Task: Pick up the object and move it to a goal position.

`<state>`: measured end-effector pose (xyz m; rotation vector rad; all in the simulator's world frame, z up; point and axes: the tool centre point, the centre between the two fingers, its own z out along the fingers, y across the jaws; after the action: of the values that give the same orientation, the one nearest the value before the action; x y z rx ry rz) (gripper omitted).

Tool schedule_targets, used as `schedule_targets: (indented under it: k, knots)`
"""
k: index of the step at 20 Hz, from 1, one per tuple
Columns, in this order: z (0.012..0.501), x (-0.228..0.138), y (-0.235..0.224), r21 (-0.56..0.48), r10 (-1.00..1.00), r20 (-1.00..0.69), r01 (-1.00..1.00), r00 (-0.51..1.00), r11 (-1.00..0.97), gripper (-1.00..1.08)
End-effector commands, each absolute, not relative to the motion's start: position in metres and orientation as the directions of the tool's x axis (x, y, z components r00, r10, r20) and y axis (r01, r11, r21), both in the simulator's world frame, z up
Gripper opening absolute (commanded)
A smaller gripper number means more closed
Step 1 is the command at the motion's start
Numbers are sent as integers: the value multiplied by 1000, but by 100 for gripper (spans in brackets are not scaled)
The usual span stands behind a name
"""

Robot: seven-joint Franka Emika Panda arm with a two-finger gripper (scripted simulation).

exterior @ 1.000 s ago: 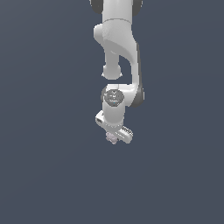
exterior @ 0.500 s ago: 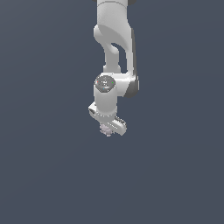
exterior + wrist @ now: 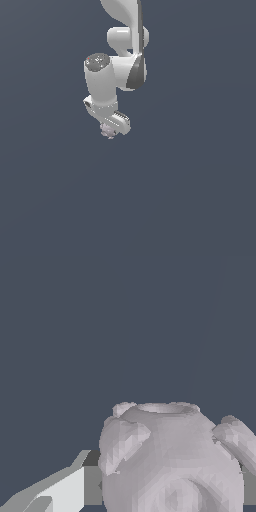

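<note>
The object is a tiny pale grey-lilac knobbly lump. It sits between the fingers of my white gripper, which is shut on it and holds it in the air. In the exterior view the arm hangs down from the top, and the gripper is a little left of centre. In the wrist view the object fills much of the picture as a rounded, pot-like shape with bumps on its sides. One finger shows beside it; the other shows only in part, at the right edge.
A plain dark blue-grey surface fills the rest of both views. No goal marker or other thing shows.
The arm has swung toward the exterior view's left and lifted, carrying the object with it. The wrist has turned. The gripper stays shut on the object.
</note>
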<state>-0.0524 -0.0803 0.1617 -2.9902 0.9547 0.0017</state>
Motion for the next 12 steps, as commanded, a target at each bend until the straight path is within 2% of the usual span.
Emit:
schedule_targets:
  k: [1, 12]
  knots:
    - [183, -65, -97, -3, -580, -2, -580, 815, -815, -100]
    - [274, -115, -164, -2, -580, -2, -580, 814, -814, -100]
